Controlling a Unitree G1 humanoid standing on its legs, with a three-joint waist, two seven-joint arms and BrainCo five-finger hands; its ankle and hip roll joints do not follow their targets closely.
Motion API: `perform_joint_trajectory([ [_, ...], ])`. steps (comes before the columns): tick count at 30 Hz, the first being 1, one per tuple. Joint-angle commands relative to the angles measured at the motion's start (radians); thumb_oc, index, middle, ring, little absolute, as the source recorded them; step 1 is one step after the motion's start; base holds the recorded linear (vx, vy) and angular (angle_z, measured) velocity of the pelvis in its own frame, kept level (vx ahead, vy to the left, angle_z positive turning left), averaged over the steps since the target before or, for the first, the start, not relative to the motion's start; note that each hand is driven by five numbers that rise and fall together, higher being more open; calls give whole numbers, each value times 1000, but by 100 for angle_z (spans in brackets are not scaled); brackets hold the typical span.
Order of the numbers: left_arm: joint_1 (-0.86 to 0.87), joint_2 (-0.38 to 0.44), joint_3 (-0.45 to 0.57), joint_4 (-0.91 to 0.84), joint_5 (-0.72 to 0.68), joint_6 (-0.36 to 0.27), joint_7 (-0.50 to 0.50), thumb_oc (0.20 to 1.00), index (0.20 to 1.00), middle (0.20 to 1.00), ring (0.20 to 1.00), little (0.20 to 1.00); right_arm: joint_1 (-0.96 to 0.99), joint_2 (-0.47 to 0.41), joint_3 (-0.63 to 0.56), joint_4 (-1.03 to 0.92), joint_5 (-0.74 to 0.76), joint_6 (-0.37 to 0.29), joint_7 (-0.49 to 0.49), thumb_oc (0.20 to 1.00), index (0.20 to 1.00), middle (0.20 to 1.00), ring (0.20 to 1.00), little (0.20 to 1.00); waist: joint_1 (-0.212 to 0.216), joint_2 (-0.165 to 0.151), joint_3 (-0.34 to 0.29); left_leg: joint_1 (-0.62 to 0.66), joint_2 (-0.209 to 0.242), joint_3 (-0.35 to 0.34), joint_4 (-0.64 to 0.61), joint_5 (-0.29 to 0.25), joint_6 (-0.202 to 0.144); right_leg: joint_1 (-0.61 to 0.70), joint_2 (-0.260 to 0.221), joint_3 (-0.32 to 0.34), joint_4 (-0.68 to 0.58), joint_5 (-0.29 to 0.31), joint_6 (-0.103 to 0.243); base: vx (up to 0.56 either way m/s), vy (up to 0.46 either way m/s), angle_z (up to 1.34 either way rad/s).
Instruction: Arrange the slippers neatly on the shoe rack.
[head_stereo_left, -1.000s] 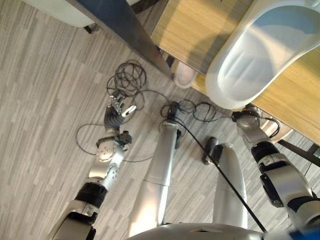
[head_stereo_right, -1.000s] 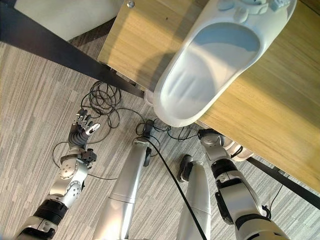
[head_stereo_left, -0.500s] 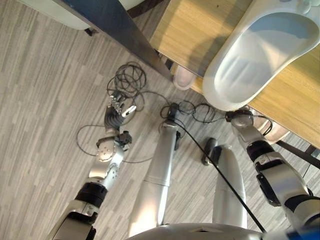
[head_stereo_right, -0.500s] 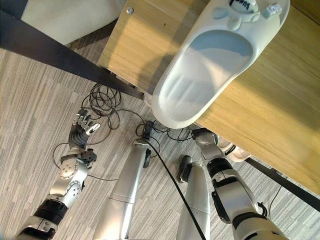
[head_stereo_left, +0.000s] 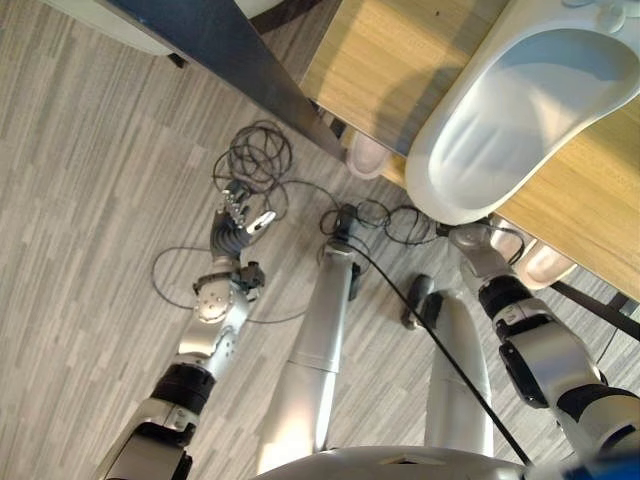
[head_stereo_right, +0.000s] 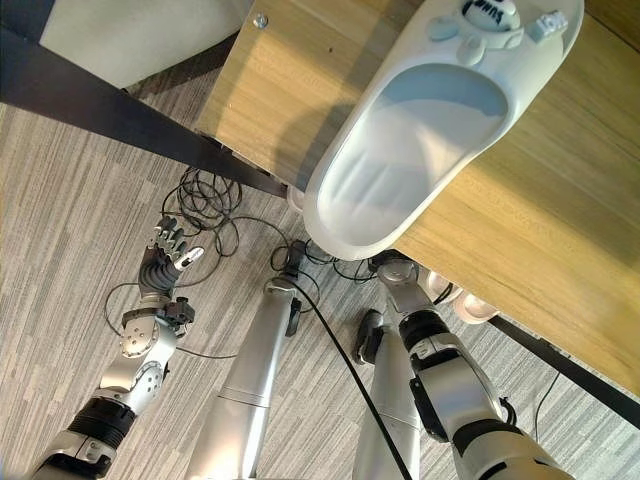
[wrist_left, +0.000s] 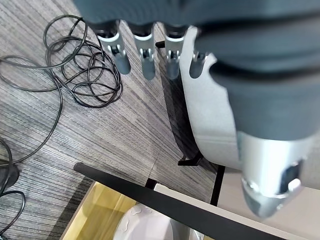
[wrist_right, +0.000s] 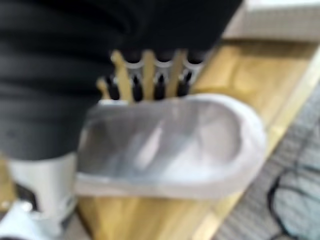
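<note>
Lying heel-out at the wooden shoe rack's edge, upper right of frame, the white slipper hides the right hand's grip; left hand relaxed, empty, centre left.

Grey wood-grain floor beneath a dark metal bar running diagonally, with a pale grey panel just beyond it at the upper left.
</note>
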Motion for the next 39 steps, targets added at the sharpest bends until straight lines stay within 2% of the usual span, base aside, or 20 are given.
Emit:
perform_joint_trajectory([
  [1,3,-1,-45,49,49,-29,34,1000,1000,1000,1000,1000,59,39,-5,-49,31,-51,-20,1000,1000,1000,1000,1000,7,24,-44,4,18,12,-83,-47,-5,-6,24,25,-80,65,-24,0,0,0],
  [14,3,-13,-50,53,56,-26,48,1000,1000,1000,1000,1000,137,55,-4,-72,3,-40,-35,1000,1000,1000,1000,1000,-7,25,-41,17,27,17,-91,-43,-8,4,26,28,-82,68,-27,0,-1,0],
  [27,-20,-13,-35,82,71,-27,37,1000,1000,1000,1000,1000,67,26,34,-82,52,-68,51,1000,1000,1000,1000,1000,1,26,-44,10,28,14,-101,-39,-10,-7,23,27,-83,68,-23,0,0,0],
  [39,-32,2,-47,85,69,-36,26,1000,1000,1000,1000,1000,1,27,27,-27,162,-96,98,1000,1000,1000,1000,1000,21,29,-38,15,22,10,-108,-34,-14,-4,16,21,-81,65,-20,0,0,0],
])
